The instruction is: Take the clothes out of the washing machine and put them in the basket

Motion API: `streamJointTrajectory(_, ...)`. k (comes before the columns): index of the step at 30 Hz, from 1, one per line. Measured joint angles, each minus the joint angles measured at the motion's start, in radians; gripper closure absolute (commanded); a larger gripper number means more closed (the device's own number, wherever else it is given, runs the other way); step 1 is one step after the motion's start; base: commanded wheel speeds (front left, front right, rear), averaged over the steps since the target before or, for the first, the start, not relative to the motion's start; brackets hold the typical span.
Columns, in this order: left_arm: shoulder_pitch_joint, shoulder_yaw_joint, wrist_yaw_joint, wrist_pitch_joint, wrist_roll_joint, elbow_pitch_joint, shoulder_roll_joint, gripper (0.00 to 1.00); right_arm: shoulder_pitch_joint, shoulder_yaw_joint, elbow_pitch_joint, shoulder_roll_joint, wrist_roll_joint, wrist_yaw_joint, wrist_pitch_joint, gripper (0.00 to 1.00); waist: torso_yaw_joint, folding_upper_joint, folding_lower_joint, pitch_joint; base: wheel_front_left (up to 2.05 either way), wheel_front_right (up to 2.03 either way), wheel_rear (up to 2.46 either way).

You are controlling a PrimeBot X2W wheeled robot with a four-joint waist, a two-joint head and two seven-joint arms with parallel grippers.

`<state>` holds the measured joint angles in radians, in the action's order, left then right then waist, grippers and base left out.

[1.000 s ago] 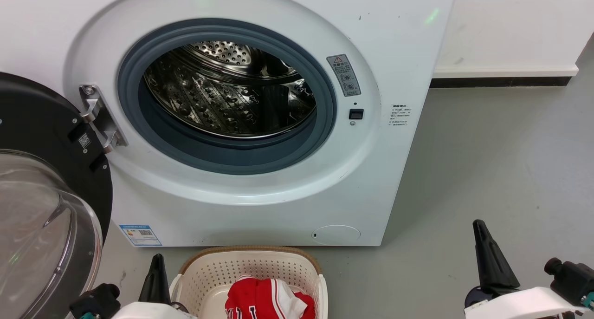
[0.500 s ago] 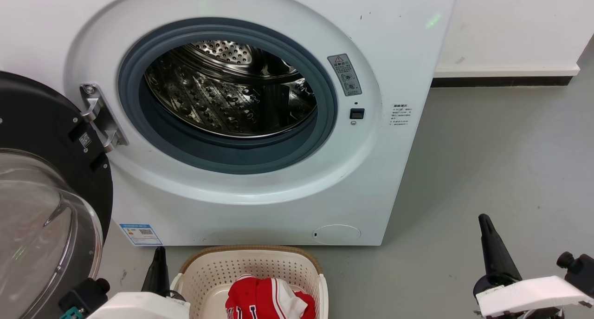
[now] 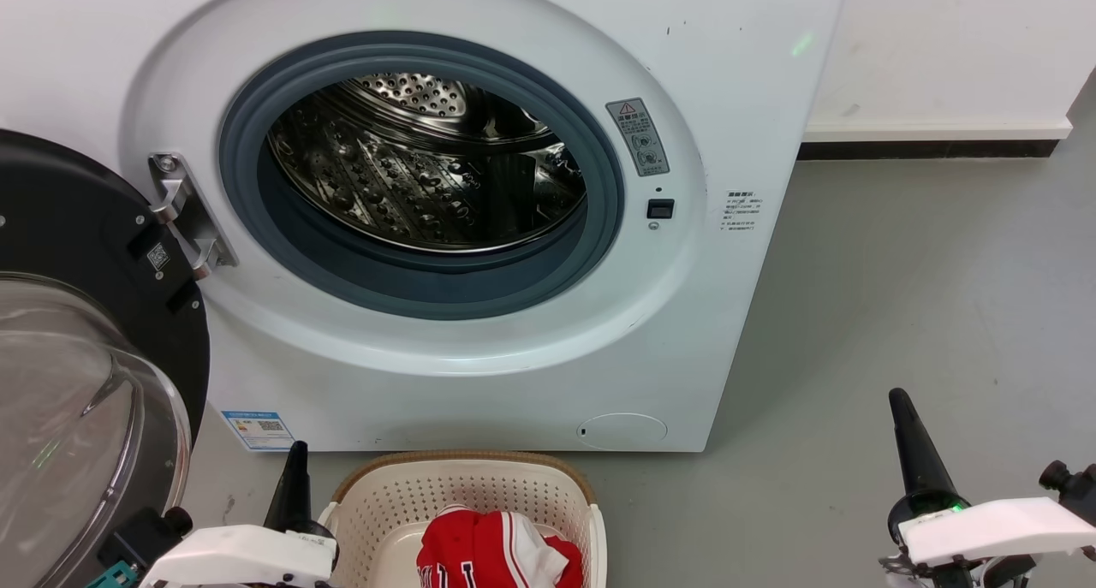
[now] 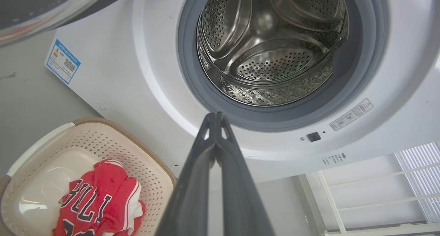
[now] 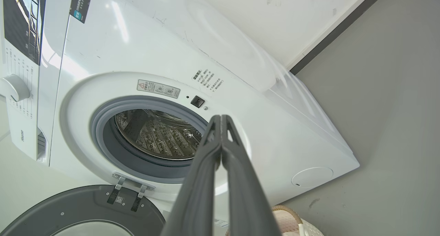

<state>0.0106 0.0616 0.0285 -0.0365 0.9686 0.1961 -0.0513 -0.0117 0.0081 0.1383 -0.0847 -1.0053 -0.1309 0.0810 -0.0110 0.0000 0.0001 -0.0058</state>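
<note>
Washing machine [image 3: 753, 143] looks empty, clothes [image 3: 488, 554] in basket [image 3: 462, 461]; my left gripper [image 4: 215, 116], right gripper [image 5: 220, 118] pinched closed, holding nothing. Likely done.

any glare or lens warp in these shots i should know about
Head view: sharp, evenly lit, with faint green flare spots on the washing machine front and reflections in the door glass. Left wrist view: wide-angle bending of the porthole, bright highlights in the drum. Right wrist view: strongly tilted, white glare streaks on the machine's upper front.
</note>
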Motion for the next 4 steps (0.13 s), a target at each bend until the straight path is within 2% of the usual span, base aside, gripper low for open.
streamJointTrajectory(4,-0.010,0.004,0.009,0.011,0.047,0.004,0.000,1.00,0.010,-0.004,0.007,0.000,-0.048,0.000,-0.012,1.00,0.001,0.0000,0.0000,0.001,0.00,0.00,0.00)
